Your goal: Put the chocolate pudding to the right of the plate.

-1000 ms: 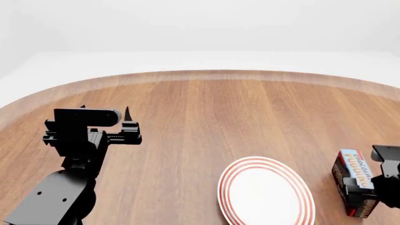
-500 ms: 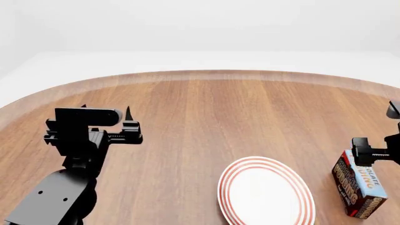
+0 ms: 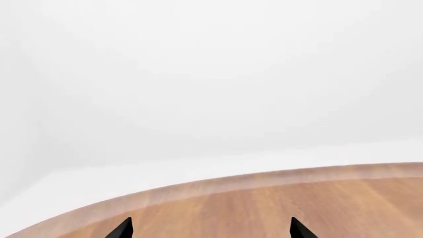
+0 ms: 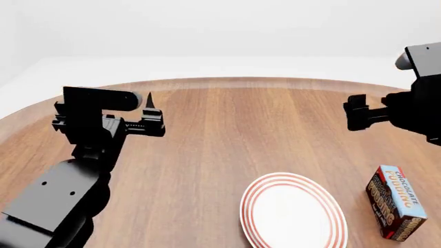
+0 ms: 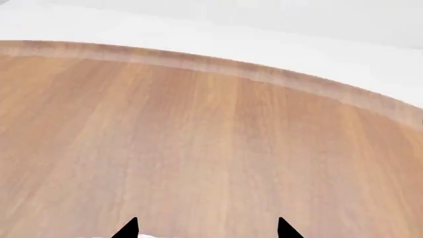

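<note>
Chocolate pudding (image 4: 395, 202) lying on counter (image 4: 227, 129) at lower right of head frame, just right of plate (image 4: 293, 213), not touching it. Right end effector (image 4: 358, 112) hovering at upper right, spread, gripping nothing. Left end effector (image 4: 153, 116) hanging at upper left, spread, gripping nothing.

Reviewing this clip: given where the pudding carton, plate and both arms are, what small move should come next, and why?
Probably just ease the right gripper a little farther up and back, then stop. The chocolate pudding lies on the table to the right of the plate, apart from it, and neither gripper holds anything; the left gripper is rising too.
</note>
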Available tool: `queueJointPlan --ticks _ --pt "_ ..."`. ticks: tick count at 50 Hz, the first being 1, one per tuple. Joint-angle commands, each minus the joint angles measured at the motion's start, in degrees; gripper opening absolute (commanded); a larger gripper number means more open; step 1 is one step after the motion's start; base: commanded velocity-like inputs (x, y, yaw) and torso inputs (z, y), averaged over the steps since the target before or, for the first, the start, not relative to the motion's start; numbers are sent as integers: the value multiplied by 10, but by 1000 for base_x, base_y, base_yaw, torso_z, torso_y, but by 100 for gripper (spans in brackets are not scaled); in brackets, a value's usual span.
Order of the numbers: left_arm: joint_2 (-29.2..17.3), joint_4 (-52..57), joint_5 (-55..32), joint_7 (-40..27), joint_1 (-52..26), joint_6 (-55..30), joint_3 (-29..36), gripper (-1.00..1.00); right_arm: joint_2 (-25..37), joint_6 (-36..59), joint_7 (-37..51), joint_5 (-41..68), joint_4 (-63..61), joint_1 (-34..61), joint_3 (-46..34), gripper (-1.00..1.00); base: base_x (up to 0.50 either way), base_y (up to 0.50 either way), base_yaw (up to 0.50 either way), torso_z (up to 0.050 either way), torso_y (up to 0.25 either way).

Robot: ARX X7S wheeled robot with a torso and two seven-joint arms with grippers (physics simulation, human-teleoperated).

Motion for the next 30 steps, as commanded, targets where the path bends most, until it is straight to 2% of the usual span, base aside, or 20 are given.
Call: queueJointPlan --ticks 1,5,9,30 --pt "14 -9 -12 3 -92 -39 18 100 -39 -88 153 62 -230 -88 101 100 0 0 0 0 0" --pt "16 -10 -12 5 -107 -36 23 100 -56 -135 170 81 -271 -121 137 100 0 0 0 0 0" --pt "16 -3 -13 6 -111 -36 26 100 -61 -153 174 53 -293 -134 124 100 0 0 0 0 0" --pt "13 2 -15 4 -107 -28 32 100 -63 -173 150 44 -292 -154 117 100 0 0 0 0 0"
